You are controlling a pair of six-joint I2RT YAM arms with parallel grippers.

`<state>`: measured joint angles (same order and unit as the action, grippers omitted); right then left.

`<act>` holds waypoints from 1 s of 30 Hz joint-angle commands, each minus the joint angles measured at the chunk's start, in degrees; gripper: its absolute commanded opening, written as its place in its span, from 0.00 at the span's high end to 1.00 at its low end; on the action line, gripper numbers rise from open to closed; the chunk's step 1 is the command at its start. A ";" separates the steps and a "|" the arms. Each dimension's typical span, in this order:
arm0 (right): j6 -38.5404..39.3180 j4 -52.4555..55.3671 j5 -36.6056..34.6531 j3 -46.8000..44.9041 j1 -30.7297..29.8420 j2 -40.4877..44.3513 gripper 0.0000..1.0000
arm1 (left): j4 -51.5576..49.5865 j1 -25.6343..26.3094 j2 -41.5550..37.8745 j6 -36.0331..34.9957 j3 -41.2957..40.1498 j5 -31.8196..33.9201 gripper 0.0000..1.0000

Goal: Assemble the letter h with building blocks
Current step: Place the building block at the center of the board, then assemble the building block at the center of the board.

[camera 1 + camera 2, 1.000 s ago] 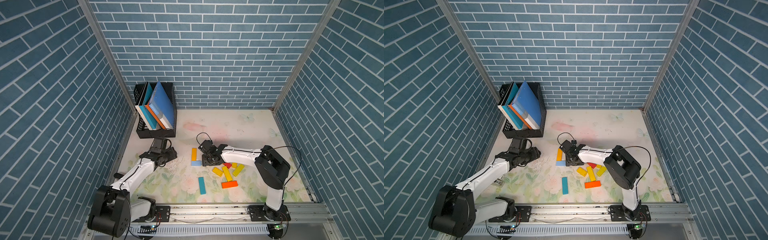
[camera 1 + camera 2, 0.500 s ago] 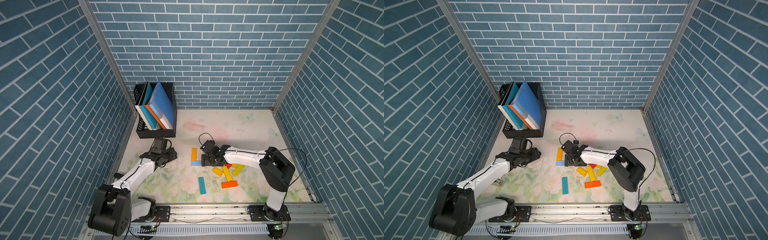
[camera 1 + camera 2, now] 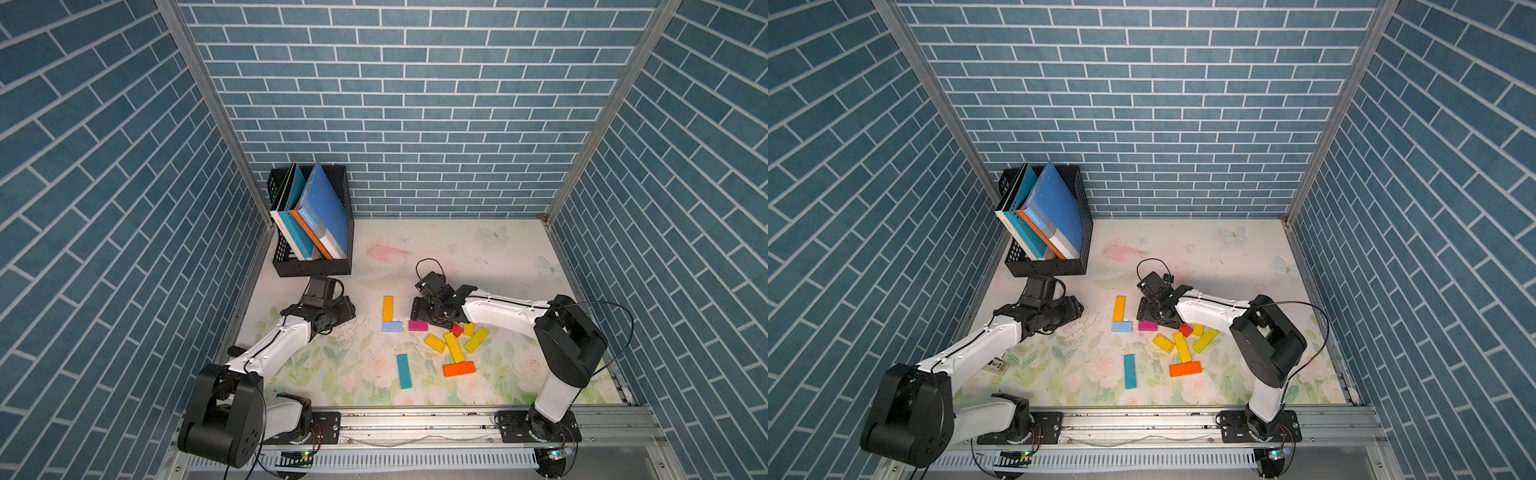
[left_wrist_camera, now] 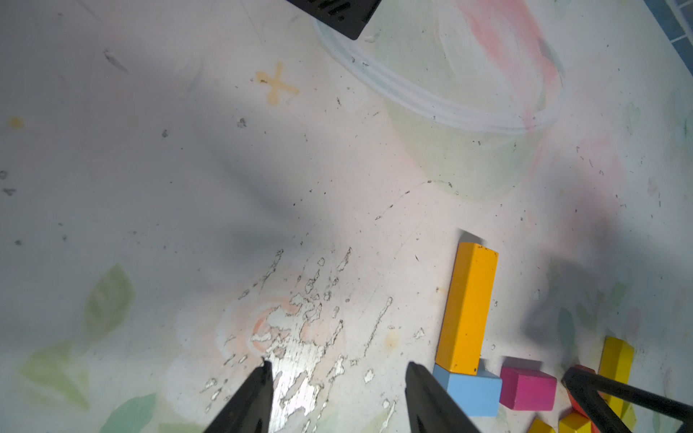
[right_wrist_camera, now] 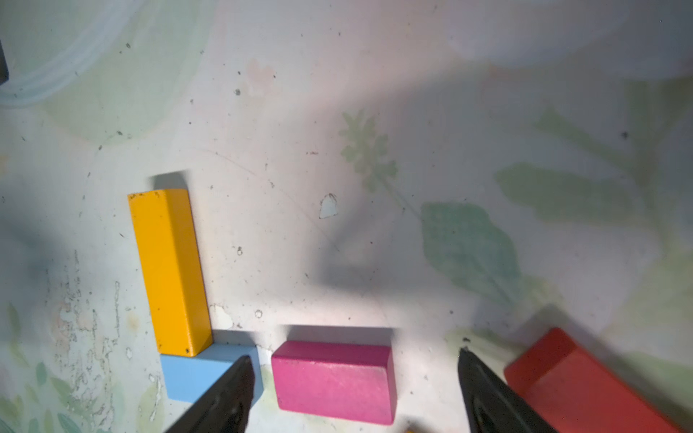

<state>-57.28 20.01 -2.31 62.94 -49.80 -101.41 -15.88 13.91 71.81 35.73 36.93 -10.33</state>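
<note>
A long orange-yellow block (image 3: 387, 308) stands end-on to a short light blue block (image 3: 392, 326), making an L. A magenta block (image 5: 333, 378) lies just right of the light blue one (image 5: 195, 375), with a narrow gap between them. My right gripper (image 5: 354, 356) is open astride the magenta block (image 3: 417, 325), its fingers clear of it. A red block (image 3: 457, 329), several yellow blocks (image 3: 454, 347), an orange block (image 3: 459, 368) and a teal block (image 3: 403, 371) lie loose nearer the front. My left gripper (image 4: 338, 364) is open and empty, left of the L, low over the mat.
A black file rack (image 3: 311, 266) with blue and orange books stands at the back left, close behind my left wrist. A metal rail (image 3: 415, 419) runs along the front edge. Brick-patterned walls close in the left, back and right sides.
My right gripper has opened and drawn back a little, and the magenta block now shows on the mat beside the light blue block. The left arm has not moved.
</note>
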 commanded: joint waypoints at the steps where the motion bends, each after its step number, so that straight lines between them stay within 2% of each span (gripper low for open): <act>1: -2.20 -2.15 2.30 -0.23 -0.66 -1.74 0.15 | -0.01 0.47 1.07 -0.76 -0.71 -0.13 0.38; 8: -2.90 -2.89 3.19 0.34 -1.67 -2.44 0.17 | 0.61 3.65 3.08 0.43 -0.05 0.04 0.39; 30: -5.17 -4.97 4.81 1.23 -3.57 -3.45 0.20 | 1.73 7.00 5.73 0.35 0.36 -0.32 0.39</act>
<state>-60.31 15.73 1.98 63.05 -53.04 -103.83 -14.35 20.51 77.69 36.47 36.93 -10.79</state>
